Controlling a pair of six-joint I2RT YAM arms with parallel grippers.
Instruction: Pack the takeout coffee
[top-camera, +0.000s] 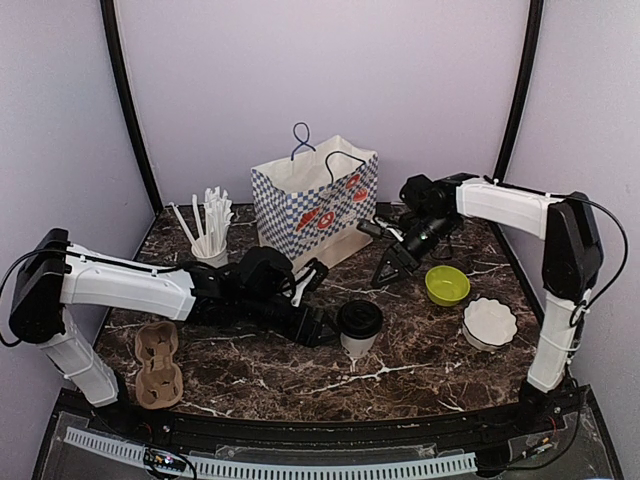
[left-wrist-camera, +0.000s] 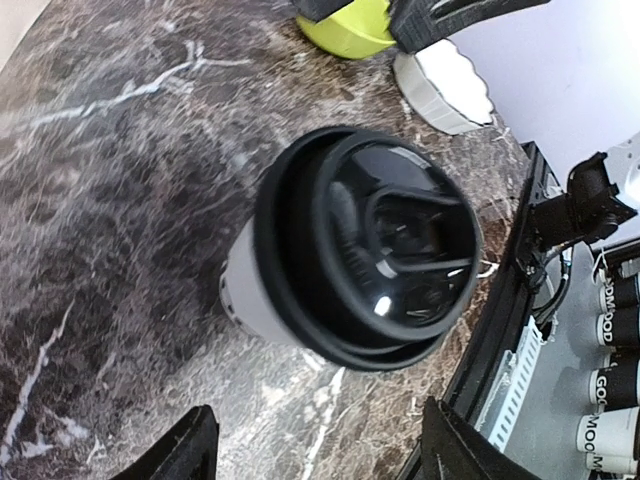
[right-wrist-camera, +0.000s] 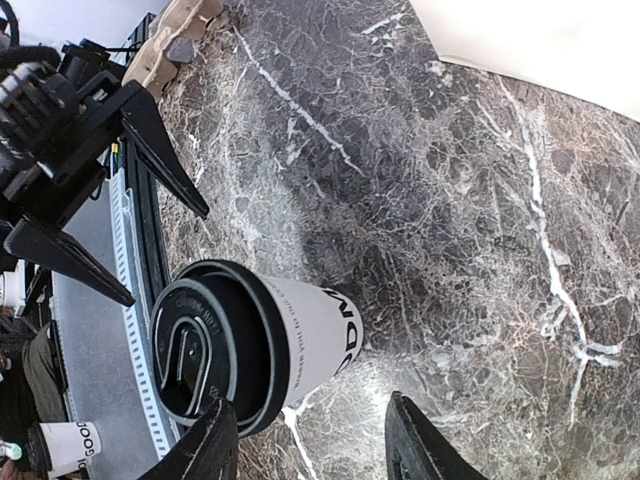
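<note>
**Takeout coffee cup (top-camera: 358, 328) stood upright between two spread pairs of jaws**

From above, the coffee cup sat front of centre on the dark, white-veined marble desk (top-camera: 430, 372), well apart from the blue-checked paper bag (top-camera: 315, 200). Both wrist views showed its round black lid (left-wrist-camera: 370, 245) close up: glossy plastic with a moulded sip tab. Only the right wrist view caught the black lettering (right-wrist-camera: 345, 335) on the white paper wall. The left jaws stood apart just beside the cup, gripping nothing. The right jaws, near the lime-green bowl (top-camera: 447, 285), were also apart and empty. A white fluted dish (top-camera: 490, 322) lay just beside the bowl.
</note>
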